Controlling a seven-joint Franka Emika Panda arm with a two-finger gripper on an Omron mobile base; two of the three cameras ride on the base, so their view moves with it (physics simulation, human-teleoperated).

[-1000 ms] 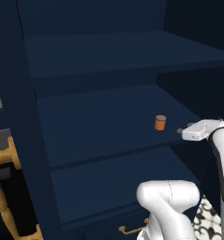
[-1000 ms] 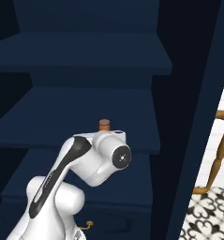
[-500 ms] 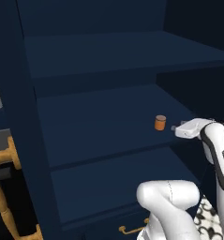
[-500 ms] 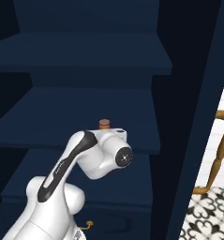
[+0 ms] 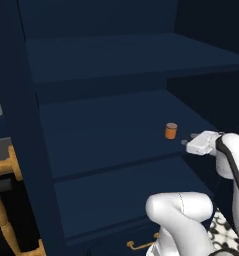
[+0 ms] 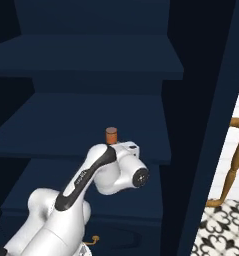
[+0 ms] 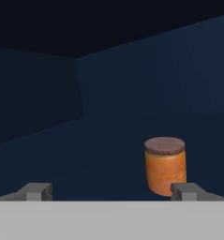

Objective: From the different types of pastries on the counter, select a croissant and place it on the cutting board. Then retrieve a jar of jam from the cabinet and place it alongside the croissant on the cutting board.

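The jar of jam (image 5: 171, 131) stands upright on the middle shelf (image 5: 106, 135) of the cabinet (image 5: 21, 100), toward the shelf's right side and nearer its front edge than its back. It is a short orange-red cylinder with a flat, darker brown lid, and in the hand view (image 7: 165, 165) it sits just beyond the right fingertip (image 7: 184, 190), not between the two tips.

The gripper (image 5: 187, 139) hangs level just to the right of the jar and a little nearer, pointing into the cabinet, not touching it. Its fingers are spread wide with nothing between them. The white forearm bends up from the lower right of the left base view and reaches horizontally over the shelf's front edge; in the right base view nearly the whole jar (image 6: 111, 134) shows above the gripper.

A gold handle (image 5: 141, 244) sits on the navy front below.
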